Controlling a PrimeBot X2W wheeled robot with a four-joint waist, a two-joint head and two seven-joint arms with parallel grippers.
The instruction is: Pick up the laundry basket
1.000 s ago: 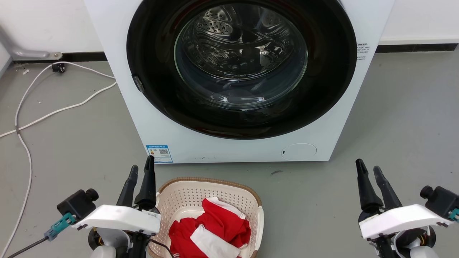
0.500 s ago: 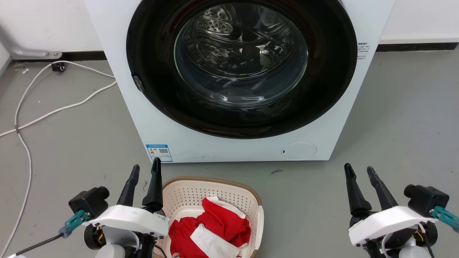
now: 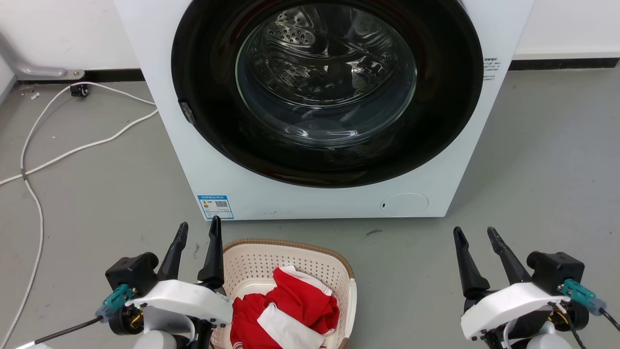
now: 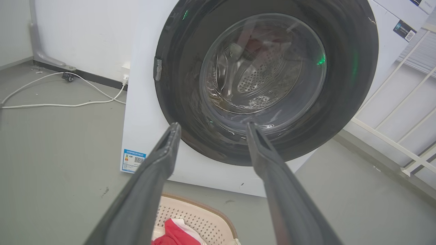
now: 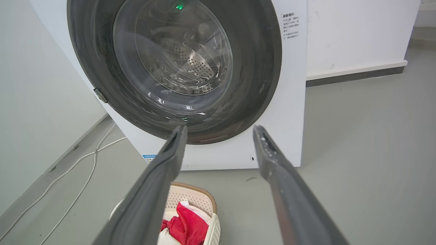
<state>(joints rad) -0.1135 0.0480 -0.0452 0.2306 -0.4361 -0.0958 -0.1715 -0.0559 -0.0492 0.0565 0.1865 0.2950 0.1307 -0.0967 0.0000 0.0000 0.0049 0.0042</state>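
The laundry basket (image 3: 290,254), cream with perforated walls and a brown woven-look rim, sits on the grey floor in front of the washing machine, holding red and white clothes (image 3: 286,310). It also shows low in the left wrist view, basket (image 4: 204,221), and in the right wrist view, basket (image 5: 201,197). My left gripper (image 3: 198,230) is open, hovering at the basket's left edge with nothing between its fingers. My right gripper (image 3: 477,232) is open too, well to the right of the basket over bare floor.
A white washing machine (image 3: 319,198) with a dark round glass door (image 3: 327,87) stands just behind the basket. White cables (image 3: 72,150) trail over the floor at the left. A white rack (image 4: 402,129) stands right of the machine in the left wrist view.
Both arms have drawn inward: the left gripper shifted right toward the basket's edge, the right gripper shifted left and slightly lower. Its fingers stayed wide open. The basket has not moved.
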